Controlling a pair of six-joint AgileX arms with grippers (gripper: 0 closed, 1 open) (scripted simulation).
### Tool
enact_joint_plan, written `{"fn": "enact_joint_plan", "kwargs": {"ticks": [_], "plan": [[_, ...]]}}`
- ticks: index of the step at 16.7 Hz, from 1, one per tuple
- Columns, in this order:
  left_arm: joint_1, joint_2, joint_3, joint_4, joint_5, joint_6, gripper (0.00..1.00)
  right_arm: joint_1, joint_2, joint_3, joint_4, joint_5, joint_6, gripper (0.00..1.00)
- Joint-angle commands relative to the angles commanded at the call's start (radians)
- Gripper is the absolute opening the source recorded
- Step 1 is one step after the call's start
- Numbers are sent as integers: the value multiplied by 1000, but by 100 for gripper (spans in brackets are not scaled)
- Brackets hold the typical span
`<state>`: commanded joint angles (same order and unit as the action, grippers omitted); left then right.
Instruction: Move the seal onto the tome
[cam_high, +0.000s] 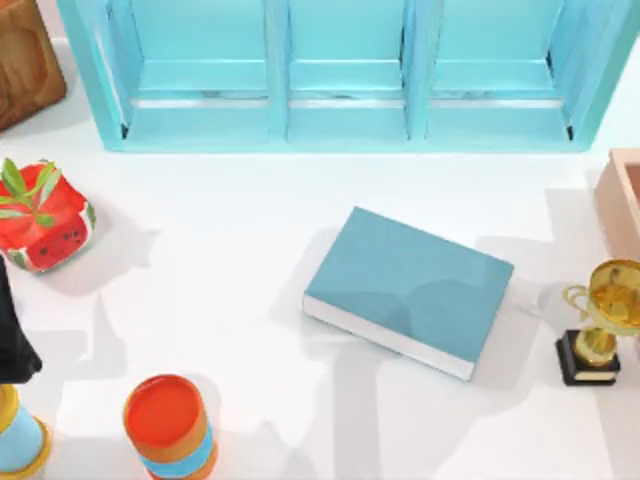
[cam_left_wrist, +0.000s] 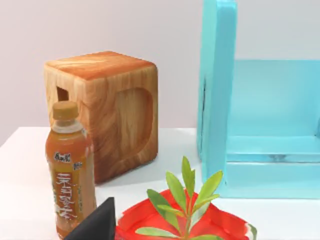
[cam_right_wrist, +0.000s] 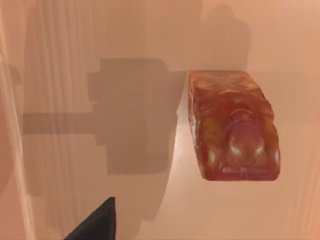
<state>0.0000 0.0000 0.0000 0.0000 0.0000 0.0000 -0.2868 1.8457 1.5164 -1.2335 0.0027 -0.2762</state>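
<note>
1. Right now, in my right wrist view, the mottled amber-red stone seal (cam_right_wrist: 232, 127) rests on a pinkish-tan floor, a dark tool tip (cam_right_wrist: 97, 222) near it; spread or pressed together, I cannot tell.
2. Thick teal hardcover tome (cam_high: 405, 288) lies mid-surface (cam_high: 230, 260), cover bare.
3. My left arm (cam_high: 12, 335) sits at the surface's left edge.

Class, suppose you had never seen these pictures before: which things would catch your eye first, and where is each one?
Most striking is the tome, lying flat and skewed at the table's centre, in front of the big light-blue shelf unit along the back. The bright red watermelon-patterned plant pot at the left and the gold trophy at the right frame it. In the right wrist view, the reddish seal stands on a pinkish surface.
</note>
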Motion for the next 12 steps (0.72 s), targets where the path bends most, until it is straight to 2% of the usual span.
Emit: {"fn": "enact_joint_plan", "kwargs": {"ticks": [4, 12], "plan": [[0, 0, 0, 0, 0, 0, 100, 0, 7, -45, 49, -2, 4, 100], [0, 0, 0, 0, 0, 0, 100, 0, 94, -244, 336, -2, 5, 100]]}}
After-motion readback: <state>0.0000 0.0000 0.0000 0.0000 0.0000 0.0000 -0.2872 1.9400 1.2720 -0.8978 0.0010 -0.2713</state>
